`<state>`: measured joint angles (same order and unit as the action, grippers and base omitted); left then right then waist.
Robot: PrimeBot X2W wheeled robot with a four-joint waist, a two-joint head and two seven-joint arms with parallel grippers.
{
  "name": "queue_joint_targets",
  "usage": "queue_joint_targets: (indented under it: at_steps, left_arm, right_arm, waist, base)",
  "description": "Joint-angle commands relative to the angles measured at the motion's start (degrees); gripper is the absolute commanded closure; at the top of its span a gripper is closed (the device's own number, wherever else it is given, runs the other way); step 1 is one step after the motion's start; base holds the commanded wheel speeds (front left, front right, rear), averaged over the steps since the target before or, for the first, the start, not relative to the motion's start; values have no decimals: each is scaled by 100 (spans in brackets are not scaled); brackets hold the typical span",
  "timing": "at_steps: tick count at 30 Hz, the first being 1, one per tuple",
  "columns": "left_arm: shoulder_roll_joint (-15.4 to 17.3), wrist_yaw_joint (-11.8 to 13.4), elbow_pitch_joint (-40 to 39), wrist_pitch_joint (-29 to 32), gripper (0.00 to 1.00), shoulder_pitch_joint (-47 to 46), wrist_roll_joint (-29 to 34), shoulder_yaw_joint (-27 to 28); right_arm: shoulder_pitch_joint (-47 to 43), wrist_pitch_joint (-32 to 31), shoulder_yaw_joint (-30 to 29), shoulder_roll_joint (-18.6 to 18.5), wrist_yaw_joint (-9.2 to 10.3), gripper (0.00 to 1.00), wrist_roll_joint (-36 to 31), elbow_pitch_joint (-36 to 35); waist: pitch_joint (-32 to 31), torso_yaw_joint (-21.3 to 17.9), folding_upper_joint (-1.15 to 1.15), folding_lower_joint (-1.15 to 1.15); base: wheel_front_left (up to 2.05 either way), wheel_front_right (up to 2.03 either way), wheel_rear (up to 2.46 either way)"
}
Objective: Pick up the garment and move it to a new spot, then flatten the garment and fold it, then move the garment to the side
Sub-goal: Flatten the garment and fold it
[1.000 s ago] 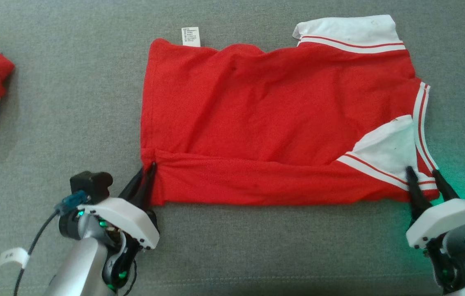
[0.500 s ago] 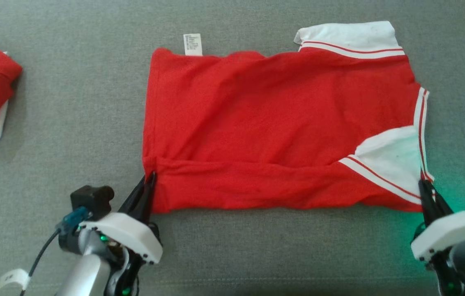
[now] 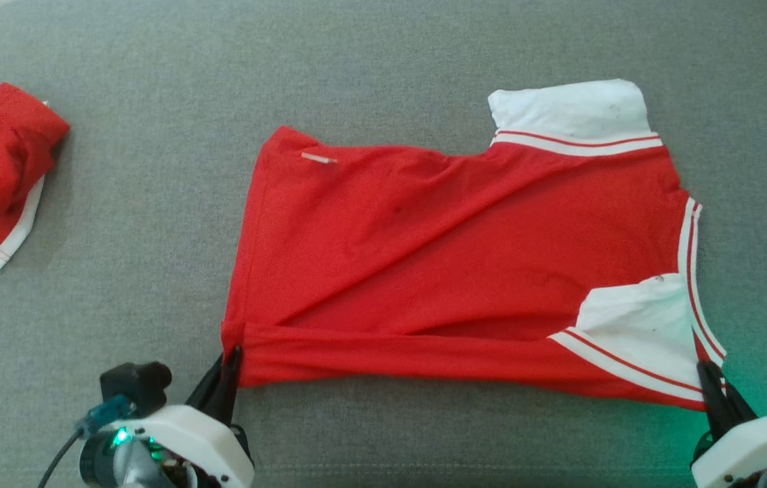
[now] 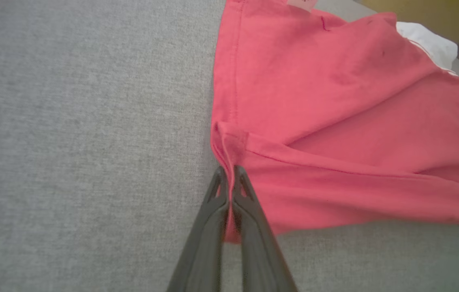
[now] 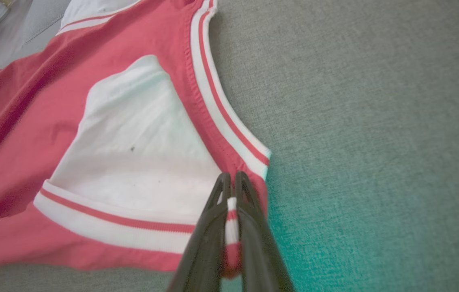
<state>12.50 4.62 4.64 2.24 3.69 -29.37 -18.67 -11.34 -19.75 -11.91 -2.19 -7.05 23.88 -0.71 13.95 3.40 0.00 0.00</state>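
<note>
Red garment (image 3: 465, 271) spread across grey fabric surface (image 3: 153, 203). Near-left corner pinched in clenched left gripper (image 3: 233, 354), near-right striped corner pinched in clenched right gripper (image 3: 705, 369).

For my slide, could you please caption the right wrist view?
Right claw shut on striped trim of red shirt, on grey fabric.

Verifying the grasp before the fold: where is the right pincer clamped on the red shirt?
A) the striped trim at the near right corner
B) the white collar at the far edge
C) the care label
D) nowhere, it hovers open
A: the right wrist view shows the right pincer shut, with the striped trim of the red shirt pinched between its fingers at the near right corner.
</note>
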Motion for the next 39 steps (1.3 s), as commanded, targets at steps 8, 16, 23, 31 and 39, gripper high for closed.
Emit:
queue_joint_targets:
  at_steps: [8, 16, 23, 31, 39]
  left_arm:
    - [78, -15, -136, 20, 0, -47, -109, 175]
    - [-4, 52, -267, -699, 0, -291, 158, 235]
    - [-3, 344, -496, -1419, 0, -517, 735, 261]
    - [62, 503, -585, -1537, 0, -524, 1004, 232]
    - [67, 302, -328, -1273, 0, -844, 916, 64]
  right_arm:
    - [-5, 325, 176, -69, -44, 0, 67, -153]
    - [392, 1397, 529, -69, -44, 0, -669, -904]
    - [586, 2067, 1083, -69, -44, 0, -1346, -1553]
    - [530, 2071, 1278, -69, -44, 0, -1417, -1574]
    - [582, 2096, 1263, -69, -44, 0, -1308, -1501]
  waist:
    - [-153, -61, 0, 0]
    - [-274, -89, 0, 0]
    - [-433, -127, 0, 0]
    - [-495, -130, 0, 0]
    - [-348, -96, 0, 0]
  base:
    - [0, 0, 0]
    - [0, 0, 0]
    - [0, 0, 0]
    - [0, 0, 0]
    - [0, 0, 0]
